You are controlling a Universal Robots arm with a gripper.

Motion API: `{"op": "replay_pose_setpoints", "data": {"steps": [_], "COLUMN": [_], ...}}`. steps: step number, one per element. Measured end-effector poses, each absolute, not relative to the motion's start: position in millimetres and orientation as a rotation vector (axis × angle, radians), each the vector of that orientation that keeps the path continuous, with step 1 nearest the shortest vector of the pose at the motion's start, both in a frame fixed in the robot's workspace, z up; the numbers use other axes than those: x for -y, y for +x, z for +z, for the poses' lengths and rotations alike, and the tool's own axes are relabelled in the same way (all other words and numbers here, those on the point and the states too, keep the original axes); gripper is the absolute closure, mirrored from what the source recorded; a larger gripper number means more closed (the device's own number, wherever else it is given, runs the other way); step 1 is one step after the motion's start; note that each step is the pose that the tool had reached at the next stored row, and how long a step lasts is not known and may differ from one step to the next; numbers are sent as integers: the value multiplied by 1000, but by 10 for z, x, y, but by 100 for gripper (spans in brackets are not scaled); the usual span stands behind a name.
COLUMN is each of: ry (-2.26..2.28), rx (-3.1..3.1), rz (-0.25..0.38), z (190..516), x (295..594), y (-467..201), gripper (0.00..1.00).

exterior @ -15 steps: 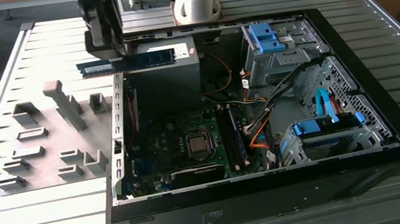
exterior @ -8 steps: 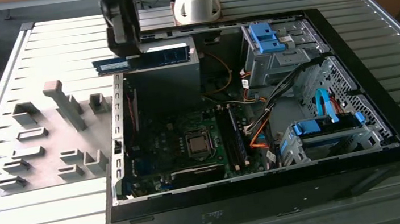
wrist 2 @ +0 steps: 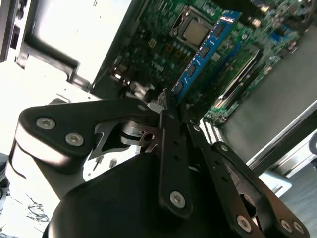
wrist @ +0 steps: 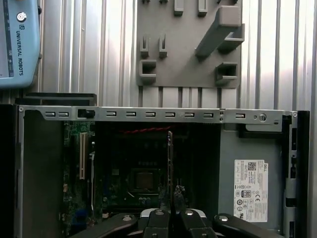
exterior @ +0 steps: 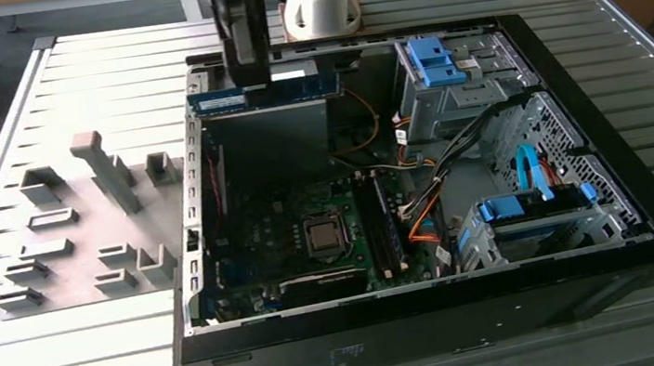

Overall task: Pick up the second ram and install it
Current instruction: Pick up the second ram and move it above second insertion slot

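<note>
- Gripper linkage sits closest to the lens in both wrist views. Its two black fingers are clamped together on the middle of the second ram.
- Second ram: blue-green stick with a row of black chips. In the second wrist view it juts out from the fingertips over the motherboard, clear of the board and not seated in any slot.
- First wrist view: the gripper holds the stick edge-on, so it shows as a thin line running above the CPU socket area.
- Exterior view: the gripper hangs over the far end of the open computer case. The stick is level, at about the height of the case's far wall.
- Blue drive latches are on the exterior view's right of the case, well apart from the stick.
- Grey holder plate with its blocks lies on the slatted metal table, beside the case on the exterior view's left.
</note>
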State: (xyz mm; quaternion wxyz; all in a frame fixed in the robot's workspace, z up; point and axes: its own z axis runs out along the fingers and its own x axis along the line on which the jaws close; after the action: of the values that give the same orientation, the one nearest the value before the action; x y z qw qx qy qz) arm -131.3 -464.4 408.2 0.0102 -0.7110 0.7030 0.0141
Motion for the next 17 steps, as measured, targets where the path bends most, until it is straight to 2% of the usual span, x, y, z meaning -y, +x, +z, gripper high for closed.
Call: {"op": "replay_pose_setpoints", "data": {"steps": [17], "ry": [-2219], "rx": [-2194], "rz": [44], "z": [4082], "x": [4644], "y": [-646], "gripper": [86]}}
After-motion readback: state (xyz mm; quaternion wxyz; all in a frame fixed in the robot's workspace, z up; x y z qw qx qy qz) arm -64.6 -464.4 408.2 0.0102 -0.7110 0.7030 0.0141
